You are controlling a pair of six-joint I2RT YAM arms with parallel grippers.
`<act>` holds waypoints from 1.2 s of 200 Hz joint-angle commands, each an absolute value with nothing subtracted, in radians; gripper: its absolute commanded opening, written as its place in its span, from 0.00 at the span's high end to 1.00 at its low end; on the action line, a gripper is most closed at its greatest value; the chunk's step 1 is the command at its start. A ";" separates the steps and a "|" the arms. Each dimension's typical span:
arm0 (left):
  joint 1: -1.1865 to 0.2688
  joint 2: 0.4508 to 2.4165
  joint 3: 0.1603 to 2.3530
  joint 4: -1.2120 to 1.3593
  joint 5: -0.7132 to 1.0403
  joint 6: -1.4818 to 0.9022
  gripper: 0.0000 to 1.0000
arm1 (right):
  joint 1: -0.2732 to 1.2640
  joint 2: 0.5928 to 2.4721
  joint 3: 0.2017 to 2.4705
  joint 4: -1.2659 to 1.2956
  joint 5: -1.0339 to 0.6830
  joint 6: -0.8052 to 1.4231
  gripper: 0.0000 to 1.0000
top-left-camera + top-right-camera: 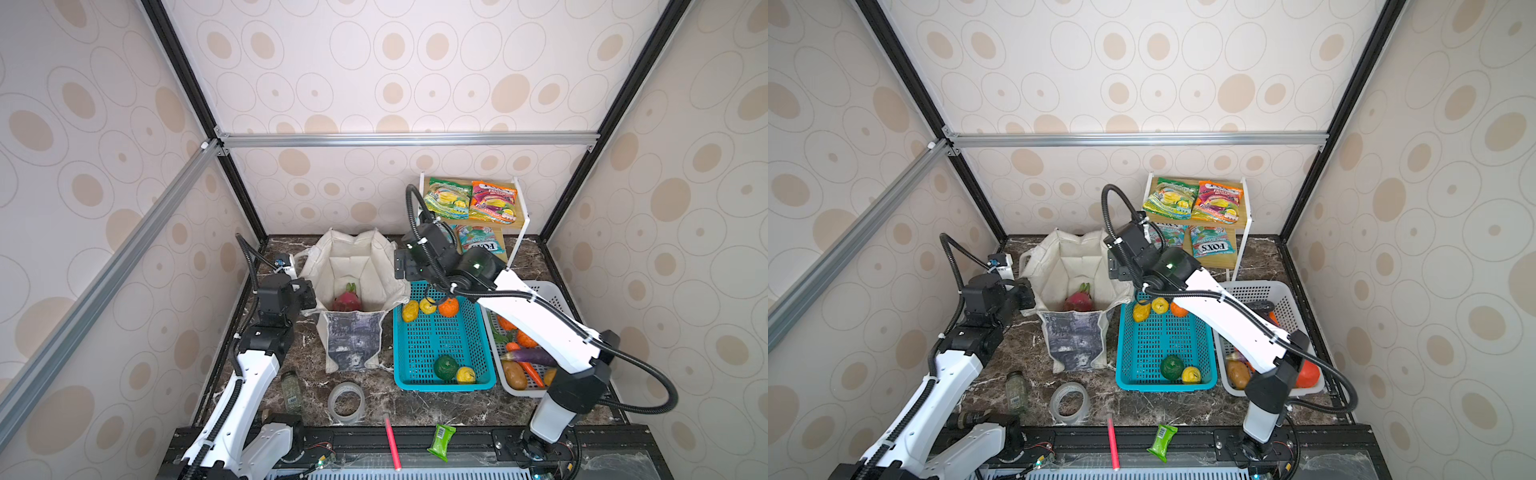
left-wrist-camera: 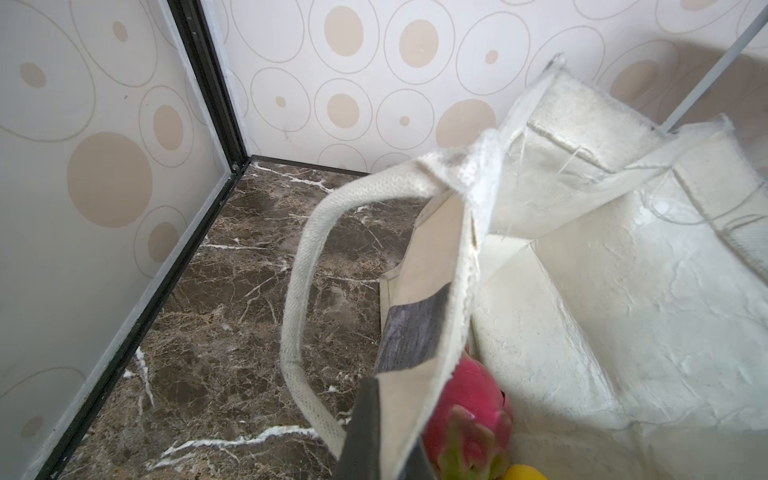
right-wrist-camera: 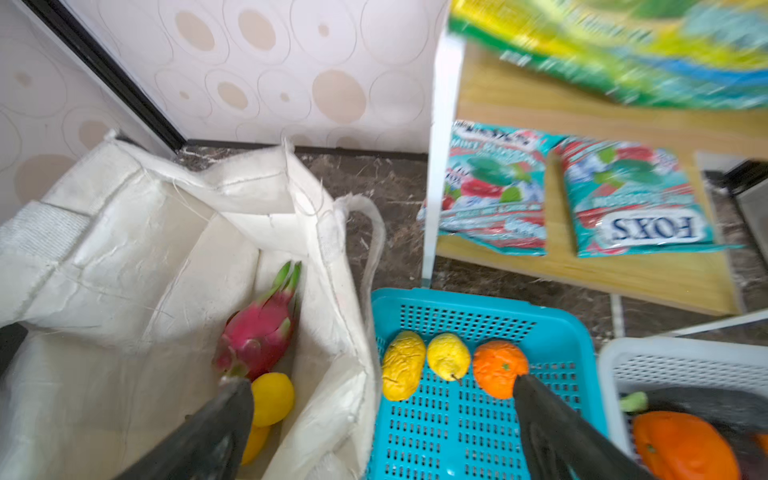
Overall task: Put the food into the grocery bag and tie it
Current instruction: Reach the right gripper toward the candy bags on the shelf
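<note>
A pink dragon fruit (image 1: pixel 347 300) and at least one yellow fruit (image 3: pixel 272 397) lie at the bottom of the off-white grocery bag (image 1: pixel 353 266), which stands open on the marble bench (image 1: pixel 415 407) between the two arms. The left gripper (image 1: pixel 309 297) is clamped on the bag's rim on its own side, holding the mouth wide. The right gripper (image 3: pixel 378 382), jaws spread and empty, hangs where the bag's right-hand rim meets the teal basket (image 1: pixel 440 385). The packing looks barely begun. Five pieces of toy produce lie in the teal basket, among them two lumpy yellow fruits (image 3: pixel 403 365) and an orange fruit (image 3: pixel 498 368) in a row at its far end. A purple eggplant (image 1: pixel 530 356) and other vegetables crowd the white basket (image 1: pixel 548 289) beside it. A green snack packet (image 1: pixel 446 198) and an orange snack packet (image 1: pixel 493 203) sit atop the shelf (image 3: pixel 623 282) by the back wall. A cream handle (image 2: pixel 307 257) hangs loose outside the bag, so the tying is not yet done
</note>
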State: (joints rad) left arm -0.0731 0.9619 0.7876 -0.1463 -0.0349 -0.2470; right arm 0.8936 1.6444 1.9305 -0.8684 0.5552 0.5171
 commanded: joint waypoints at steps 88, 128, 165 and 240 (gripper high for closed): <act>-0.066 0.931 0.780 -0.086 0.009 -0.256 1.00 | 0.443 1.443 1.858 -0.619 0.105 0.572 0.16; -0.065 0.929 0.776 -0.085 0.014 -0.254 1.00 | 0.382 1.601 1.978 -0.634 -0.059 0.650 0.43; -0.066 0.934 0.774 -0.080 0.032 -0.261 1.00 | 0.373 1.687 2.054 -0.686 0.015 0.613 0.45; -0.065 0.944 0.778 -0.086 0.031 -0.265 1.00 | 0.350 1.731 2.049 -0.688 0.025 0.616 0.44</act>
State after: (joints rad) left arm -0.0727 0.9401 0.7658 -0.1268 0.0223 -0.2581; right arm 0.3611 1.7184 2.0319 -0.6907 0.0288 0.6125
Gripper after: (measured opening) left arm 0.048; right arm 0.557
